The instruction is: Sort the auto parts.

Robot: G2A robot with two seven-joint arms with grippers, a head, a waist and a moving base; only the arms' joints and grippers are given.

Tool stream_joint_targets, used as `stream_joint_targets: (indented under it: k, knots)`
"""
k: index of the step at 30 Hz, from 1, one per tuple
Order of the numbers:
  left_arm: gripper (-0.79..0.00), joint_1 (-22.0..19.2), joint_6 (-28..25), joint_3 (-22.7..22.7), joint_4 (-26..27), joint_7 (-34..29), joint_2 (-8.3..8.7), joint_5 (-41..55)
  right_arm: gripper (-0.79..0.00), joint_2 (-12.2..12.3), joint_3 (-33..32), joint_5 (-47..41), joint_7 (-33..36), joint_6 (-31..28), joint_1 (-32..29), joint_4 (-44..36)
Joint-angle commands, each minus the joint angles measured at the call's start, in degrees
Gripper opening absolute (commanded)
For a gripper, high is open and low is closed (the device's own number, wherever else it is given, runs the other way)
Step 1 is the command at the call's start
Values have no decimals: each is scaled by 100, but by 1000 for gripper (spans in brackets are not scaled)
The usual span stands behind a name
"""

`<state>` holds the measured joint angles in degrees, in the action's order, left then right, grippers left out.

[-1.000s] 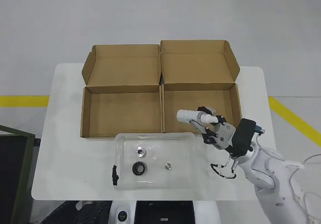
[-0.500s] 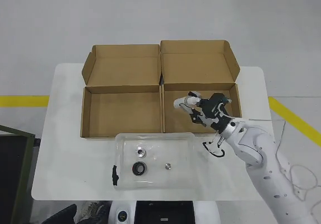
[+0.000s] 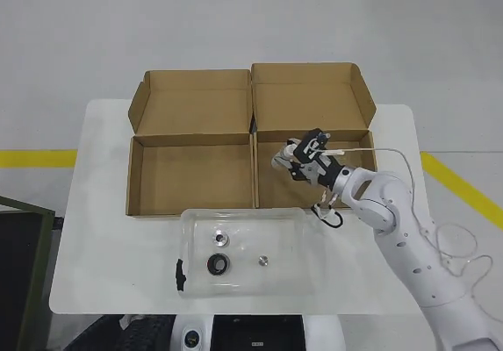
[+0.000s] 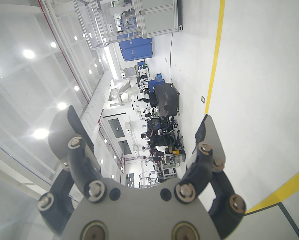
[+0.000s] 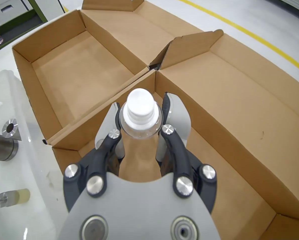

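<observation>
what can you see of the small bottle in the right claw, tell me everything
The bottle is small, with a clear, plastic-looking body that seems empty and a white stepped cap closing it. The right claw grips its body from both sides, with the cap pointing toward the wrist. It hangs over the right cardboard box, near one side wall, apparently clear of the box floor.

Left box (image 3: 190, 180) beside right box (image 3: 273, 191), tray (image 3: 186, 230) in front, bottle (image 3: 284, 159) over right box
</observation>
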<state>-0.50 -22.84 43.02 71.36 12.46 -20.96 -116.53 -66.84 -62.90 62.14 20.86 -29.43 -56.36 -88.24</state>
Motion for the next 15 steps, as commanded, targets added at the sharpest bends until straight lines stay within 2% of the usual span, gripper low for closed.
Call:
stream_joint_targets:
  k: [1, 10, 12, 13, 14, 15]
  knots:
    - [0, 0, 0, 0, 0, 0, 0, 0, -785, -17, 69, 14, 44, 22, 60, 76]
    - [0, 0, 0, 0, 0, 0, 0, 0, -785, -119, 460, 167, 326, 141, 352, 428]
    - [0, 0, 0, 0, 0, 0, 0, 0, -585, -142, 528, 180, 331, 161, 403, 510]
    - [0, 0, 0, 0, 0, 0, 0, 0, -425, -151, 554, 200, 327, 171, 429, 544]
    - [0, 0, 0, 0, 0, 0, 0, 0, -166, -157, 569, 207, 319, 177, 443, 566]
    - [0, 0, 0, 0, 0, 0, 0, 0, 0, -167, 602, 240, 320, 170, 468, 598]
